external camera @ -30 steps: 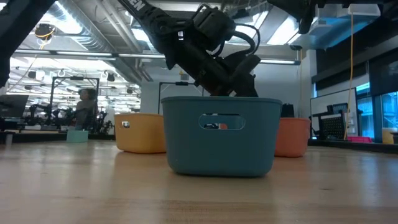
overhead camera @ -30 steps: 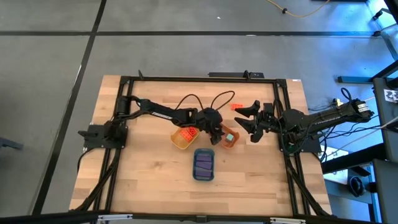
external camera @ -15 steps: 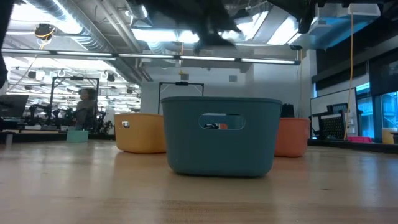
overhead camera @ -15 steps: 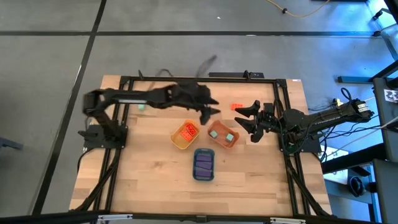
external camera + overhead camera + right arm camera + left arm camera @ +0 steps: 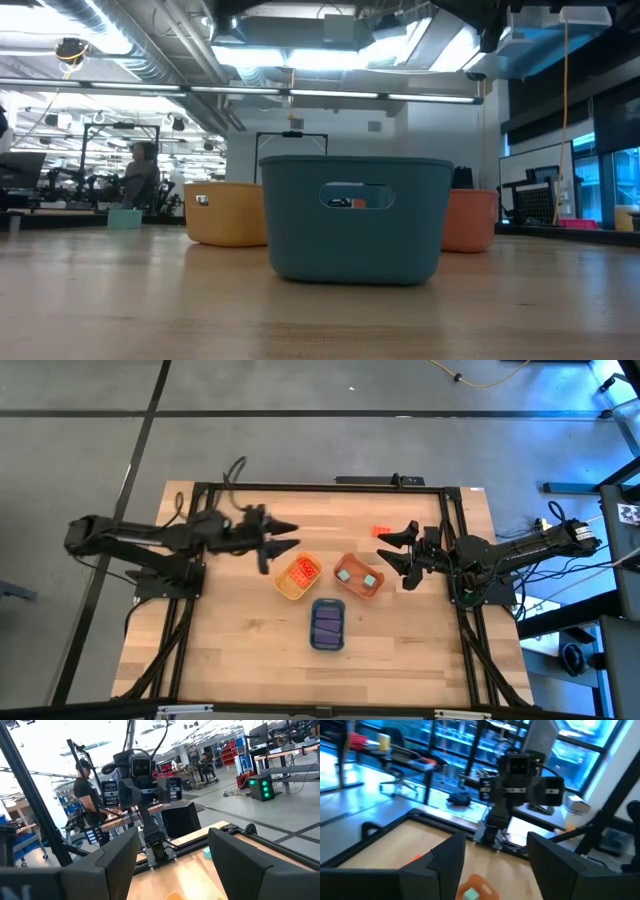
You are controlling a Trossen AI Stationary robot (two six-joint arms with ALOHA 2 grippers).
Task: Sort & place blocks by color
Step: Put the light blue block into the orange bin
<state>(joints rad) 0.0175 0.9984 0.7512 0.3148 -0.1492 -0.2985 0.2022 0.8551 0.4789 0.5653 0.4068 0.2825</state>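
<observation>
Both hands are open and empty: left hand (image 5: 283, 540) up off the worktop (image 5: 240, 650); right hand (image 5: 392, 547) waits near a red block (image 5: 381, 531).

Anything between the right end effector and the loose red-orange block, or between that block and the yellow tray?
Nothing visible. The red-orange block lies on bare wood beside the open right end effector, and the wood from it to the yellow tray is bare too.
</observation>
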